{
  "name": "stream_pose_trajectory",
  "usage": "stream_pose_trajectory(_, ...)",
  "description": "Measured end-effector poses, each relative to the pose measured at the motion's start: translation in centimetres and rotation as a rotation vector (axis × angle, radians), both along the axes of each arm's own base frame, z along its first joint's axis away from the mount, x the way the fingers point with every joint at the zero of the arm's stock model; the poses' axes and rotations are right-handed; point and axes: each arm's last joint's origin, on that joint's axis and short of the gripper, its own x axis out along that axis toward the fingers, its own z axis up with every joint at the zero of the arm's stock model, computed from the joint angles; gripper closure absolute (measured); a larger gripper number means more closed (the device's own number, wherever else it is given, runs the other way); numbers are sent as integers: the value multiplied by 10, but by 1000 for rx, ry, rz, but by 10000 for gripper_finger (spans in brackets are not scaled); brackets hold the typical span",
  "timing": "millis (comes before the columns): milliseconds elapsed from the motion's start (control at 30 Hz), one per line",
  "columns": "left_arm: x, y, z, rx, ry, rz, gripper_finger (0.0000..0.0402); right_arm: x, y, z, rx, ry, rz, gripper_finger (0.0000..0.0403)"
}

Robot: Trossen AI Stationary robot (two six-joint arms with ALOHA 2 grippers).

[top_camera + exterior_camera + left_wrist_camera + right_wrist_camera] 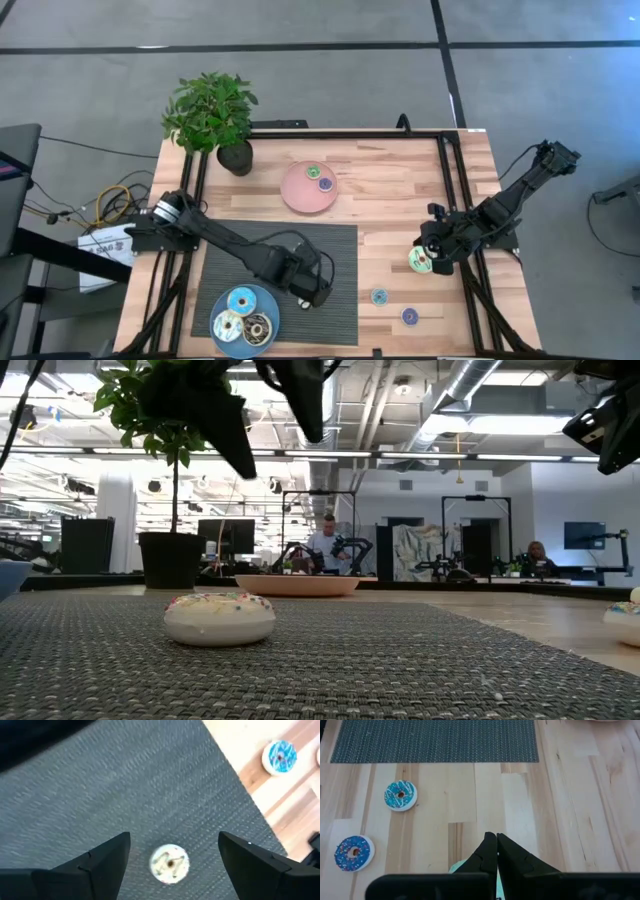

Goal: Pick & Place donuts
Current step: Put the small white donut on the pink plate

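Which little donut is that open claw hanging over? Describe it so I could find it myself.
Start at the dark grey woven mat on the wooden table. Beside its blue plate of donuts, the left gripper hangs open above a cream donut with sprinkles. It lies alone on the mat; the other loose donuts are teal or blue-purple and lie on bare wood.

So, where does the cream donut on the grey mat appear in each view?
High view: partly hidden under the open left gripper.
Low view: the cream donut lies left of centre on the grey mat.
Left wrist view: low in the picture, between the two fingers.
Right wrist view: not in it.
Shared landmark: the grey mat, in all four views.
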Motion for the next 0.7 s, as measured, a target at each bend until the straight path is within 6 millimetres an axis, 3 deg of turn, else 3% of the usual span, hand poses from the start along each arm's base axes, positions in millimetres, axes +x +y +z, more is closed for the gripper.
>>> stream_pose_trajectory(267, 17, -24, -48, -73, 75, 34, 106, 0, 0, 0, 9, 3, -16, 403)
stream_pose_trajectory(700, 15, -37, -86, -127, 213, 100, 106, 0, 0, 0, 9, 2, -16, 403)
